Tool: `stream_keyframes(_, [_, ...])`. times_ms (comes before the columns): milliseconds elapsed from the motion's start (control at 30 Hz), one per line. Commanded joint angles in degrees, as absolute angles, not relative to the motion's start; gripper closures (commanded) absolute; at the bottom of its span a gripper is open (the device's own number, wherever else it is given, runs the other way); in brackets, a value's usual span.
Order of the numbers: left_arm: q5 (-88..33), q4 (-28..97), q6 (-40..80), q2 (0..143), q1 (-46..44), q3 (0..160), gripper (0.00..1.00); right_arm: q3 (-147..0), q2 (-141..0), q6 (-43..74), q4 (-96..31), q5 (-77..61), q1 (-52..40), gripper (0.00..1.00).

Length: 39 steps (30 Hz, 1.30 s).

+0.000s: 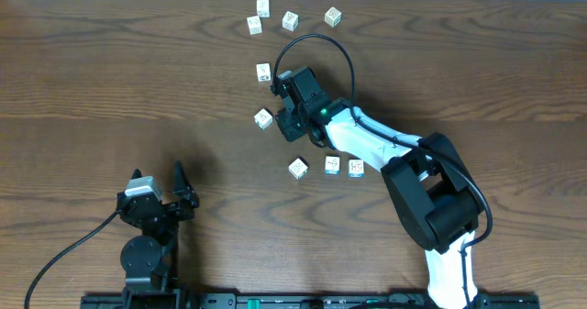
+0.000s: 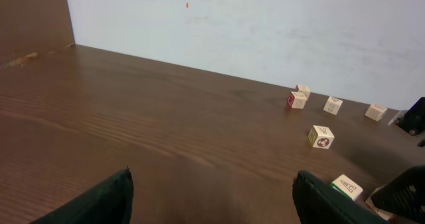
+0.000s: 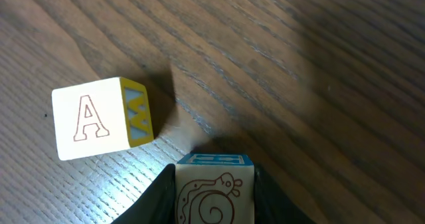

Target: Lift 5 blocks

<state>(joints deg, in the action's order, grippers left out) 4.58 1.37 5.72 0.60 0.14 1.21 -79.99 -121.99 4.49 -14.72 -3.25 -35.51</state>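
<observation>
- Because my right hand [image 1: 278,100] stands narrow on the snail block [image 3: 214,196], fingers [image 3: 156,203] against both its sides, that block rests on the worktop [image 1: 110,89], not yet lifted.
- Hazard one: uneven finger pressure could twist the snail block or squeeze it out on the rise.
- Hazard two: the A block [image 3: 99,117] sits just beside, at 10 o'clock; any sideways drift would knock it.
- Other blocks [image 1: 290,20] lie loose at 12 and 5 o'clock of this hand.
- My left hand [image 1: 160,194] is wide and empty at 8 o'clock, well apart.
</observation>
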Motion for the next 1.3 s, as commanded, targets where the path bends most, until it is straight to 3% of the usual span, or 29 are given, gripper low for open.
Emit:
stream_keyframes(0, [5.1, 3.8, 4.9, 0.3, 0.0, 0.2, 0.23, -83.0, -121.8, 5.1, -18.4, -2.8, -36.0, 0.84])
stream_keyframes(133, [5.1, 3.8, 4.9, 0.3, 0.0, 0.2, 0.23, -89.8, -117.5, 6.0, -28.3, 0.9, -35.7, 0.99])
stream_keyframes(367, [5.1, 3.8, 4.9, 0.3, 0.0, 0.2, 0.23, -93.4, -100.6, 10.3, -42.0, 10.5, -29.6, 0.99])
stream_keyframes(533, [5.1, 3.8, 4.9, 0.3, 0.0, 0.2, 0.23, -84.1, -92.6, 14.5, -49.1, 9.9, -21.8, 0.99])
stream_keyframes(833, [5.1, 3.8, 4.9, 0.3, 0.0, 0.2, 0.23, -53.6, -85.6, 22.6, -38.1, 7.1, -22.9, 0.99])
stream_keyframes(1267, [5.1, 3.8, 4.9, 0.3, 0.0, 0.2, 0.23, -42.8, -86.0, 26.1, -25.9, 4.5, -25.2, 0.98])
